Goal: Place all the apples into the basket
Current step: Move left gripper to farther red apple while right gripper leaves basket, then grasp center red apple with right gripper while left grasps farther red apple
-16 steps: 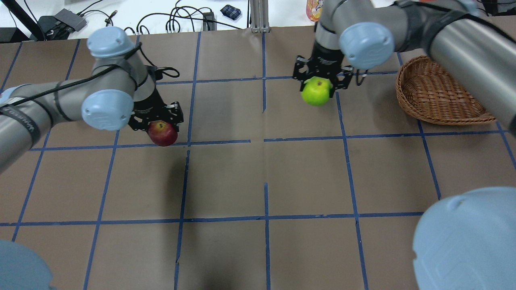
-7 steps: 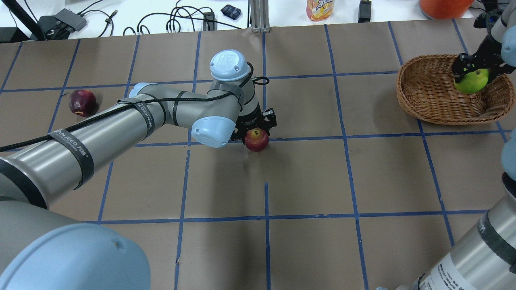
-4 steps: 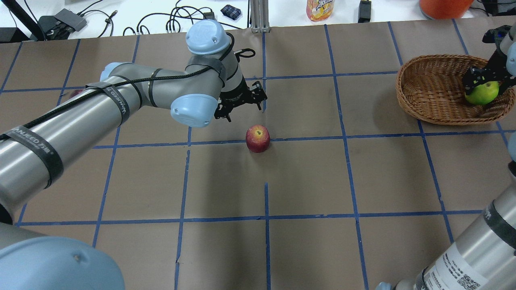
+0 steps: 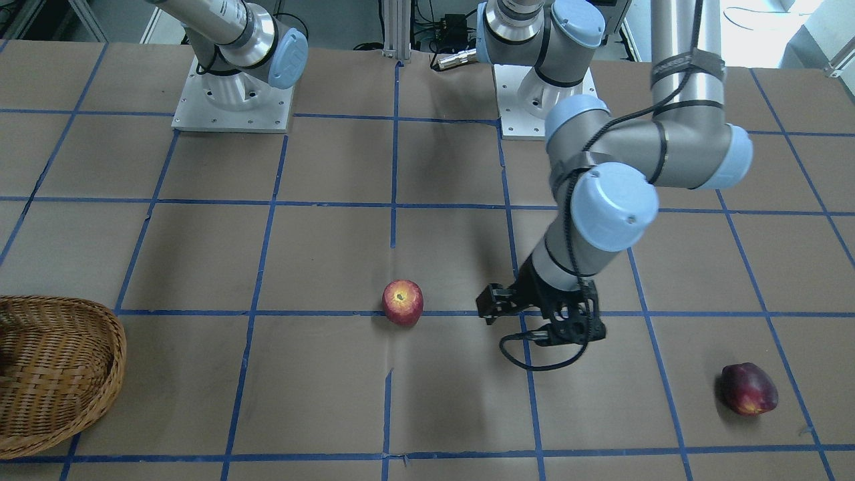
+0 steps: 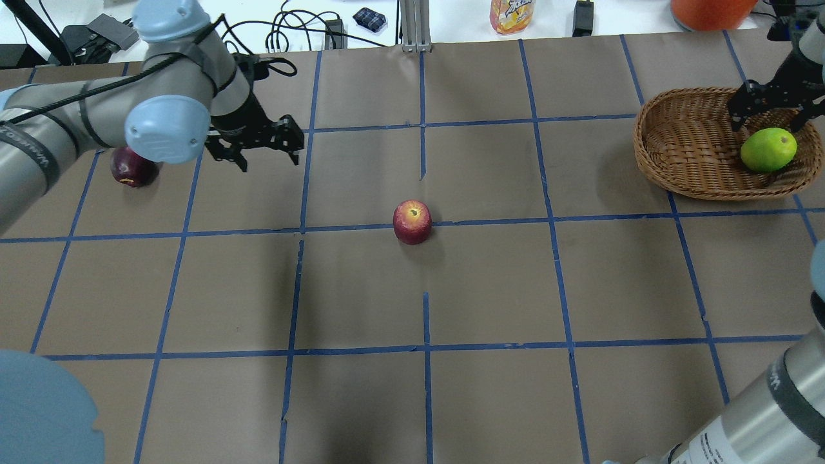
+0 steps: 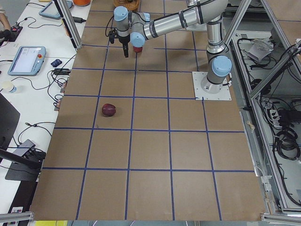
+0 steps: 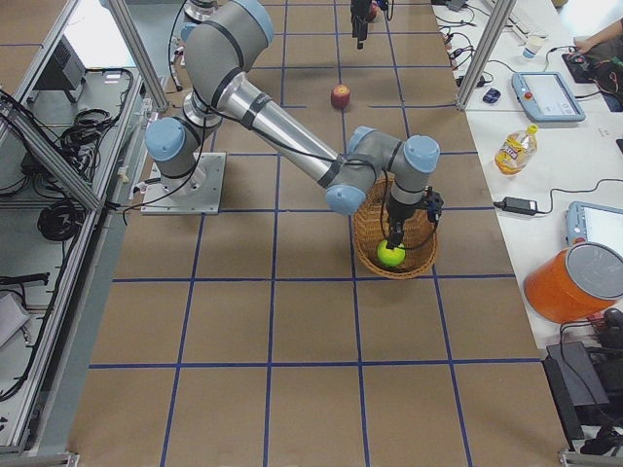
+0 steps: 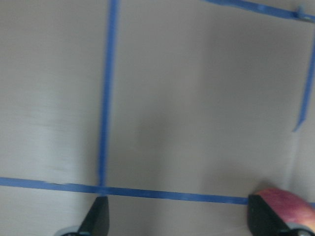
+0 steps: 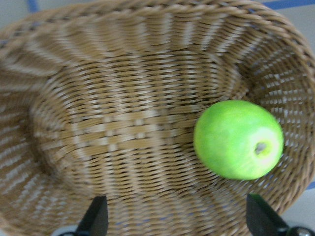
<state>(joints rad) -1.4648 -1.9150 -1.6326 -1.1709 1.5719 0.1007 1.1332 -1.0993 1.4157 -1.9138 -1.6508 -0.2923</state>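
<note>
The lime green apple (image 5: pixel 767 149) lies loose inside the wicker basket (image 5: pixel 683 148) at the far right; the right wrist view shows it too (image 9: pixel 238 140). My right gripper (image 5: pixel 768 116) hangs open and empty just above it. One red apple (image 5: pixel 412 221) stands on the table's middle. The darker red apple (image 5: pixel 132 169) lies at the far left, partly behind my left arm. My left gripper (image 5: pixel 267 154) is open and empty, above the table between the two red apples. The left wrist view catches the middle apple (image 8: pixel 290 206) at its lower right edge.
Brown paper with a blue tape grid covers the table (image 5: pixel 490 290). Cables, a juice bottle (image 5: pixel 509 14) and an orange bucket (image 5: pixel 709 8) lie beyond the far edge. The arm bases (image 4: pixel 234 93) stand on the robot's side.
My right gripper has let go of the green apple, which now rests in the basket, and has lifted a little. My left gripper has moved left, away from the middle red apple.
</note>
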